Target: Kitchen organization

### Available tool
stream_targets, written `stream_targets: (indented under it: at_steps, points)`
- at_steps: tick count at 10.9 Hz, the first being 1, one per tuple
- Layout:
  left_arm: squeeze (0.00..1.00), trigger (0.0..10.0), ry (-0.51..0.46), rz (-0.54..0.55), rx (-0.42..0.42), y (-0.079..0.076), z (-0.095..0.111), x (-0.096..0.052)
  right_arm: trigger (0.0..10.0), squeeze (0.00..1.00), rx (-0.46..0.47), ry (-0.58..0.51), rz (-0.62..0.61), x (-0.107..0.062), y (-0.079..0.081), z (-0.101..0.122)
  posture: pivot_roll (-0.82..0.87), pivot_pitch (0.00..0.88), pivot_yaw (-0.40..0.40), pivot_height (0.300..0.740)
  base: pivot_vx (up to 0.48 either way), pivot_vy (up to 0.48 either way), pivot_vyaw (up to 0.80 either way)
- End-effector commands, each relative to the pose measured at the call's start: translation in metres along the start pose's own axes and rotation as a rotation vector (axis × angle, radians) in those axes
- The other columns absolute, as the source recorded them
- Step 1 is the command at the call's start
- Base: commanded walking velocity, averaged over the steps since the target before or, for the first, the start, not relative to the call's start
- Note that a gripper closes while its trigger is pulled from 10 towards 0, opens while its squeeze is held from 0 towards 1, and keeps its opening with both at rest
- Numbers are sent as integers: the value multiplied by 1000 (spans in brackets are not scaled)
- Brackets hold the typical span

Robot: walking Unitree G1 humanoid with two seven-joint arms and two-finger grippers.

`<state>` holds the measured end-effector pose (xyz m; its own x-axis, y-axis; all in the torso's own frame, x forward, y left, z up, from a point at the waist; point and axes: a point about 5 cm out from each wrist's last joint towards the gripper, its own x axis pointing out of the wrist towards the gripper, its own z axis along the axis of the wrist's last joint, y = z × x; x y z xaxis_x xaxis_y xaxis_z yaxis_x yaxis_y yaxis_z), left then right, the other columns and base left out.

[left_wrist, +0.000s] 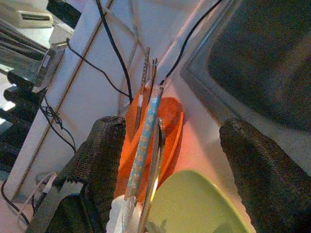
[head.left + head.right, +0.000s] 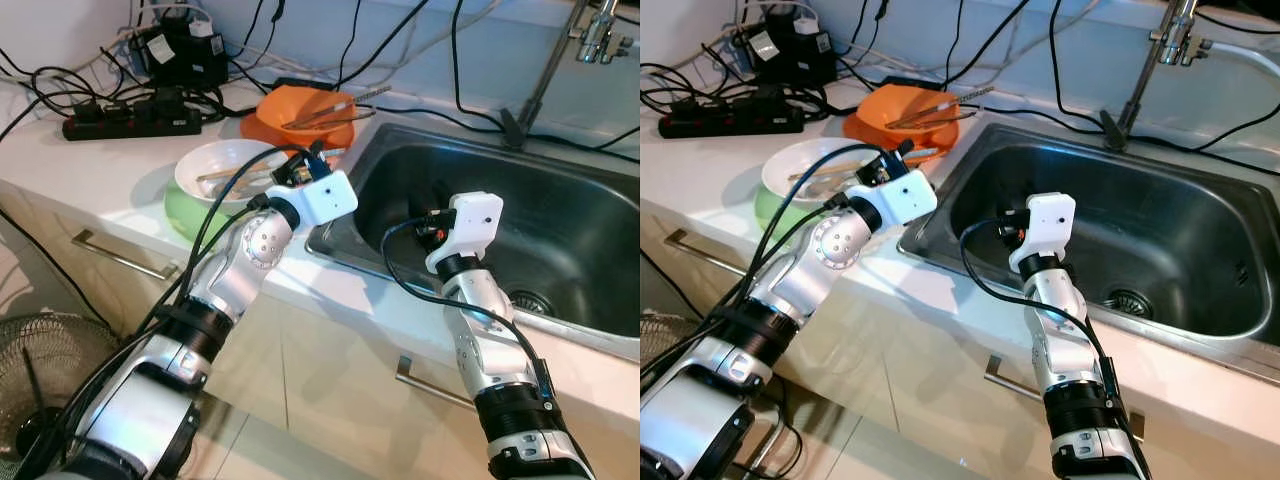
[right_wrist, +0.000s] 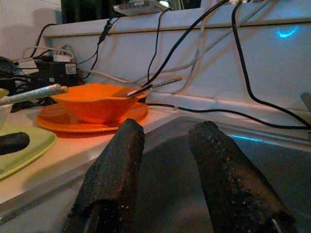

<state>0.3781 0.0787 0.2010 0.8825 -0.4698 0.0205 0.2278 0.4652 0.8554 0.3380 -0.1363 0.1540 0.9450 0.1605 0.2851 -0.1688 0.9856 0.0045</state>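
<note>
A white bowl with utensils in it sits on a green plate on the counter. Behind it, an orange bowl holding metal utensils rests on an orange plate. My left gripper hovers open over the white bowl's right rim. A blue patterned utensil handle lies close to one of its fingers. Open as well, my right gripper is above the steel sink near its left wall, with nothing between its fingers.
A faucet rises behind the sink. A black power strip and several cables cross the back of the counter. Drawer handles run below the counter edge, and a floor fan stands at lower left.
</note>
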Motion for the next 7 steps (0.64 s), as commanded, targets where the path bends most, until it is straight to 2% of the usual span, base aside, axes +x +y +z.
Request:
stream_targets:
  at_steps: [1,2,7]
  points:
    - [0,3608,-28,17,19,6,8,4,10000,0,2,-9,-9,1,-2,2,158,14,2,740,0,0,0]
    - [0,0,-38,18,17,6,10,6,10000,0,2,-8,-10,1,-2,1,160,15,1,740,0,0,0]
    - [0,0,-39,18,12,4,8,6,10000,0,1,-4,-7,2,-1,1,163,15,-2,740,0,0,0]
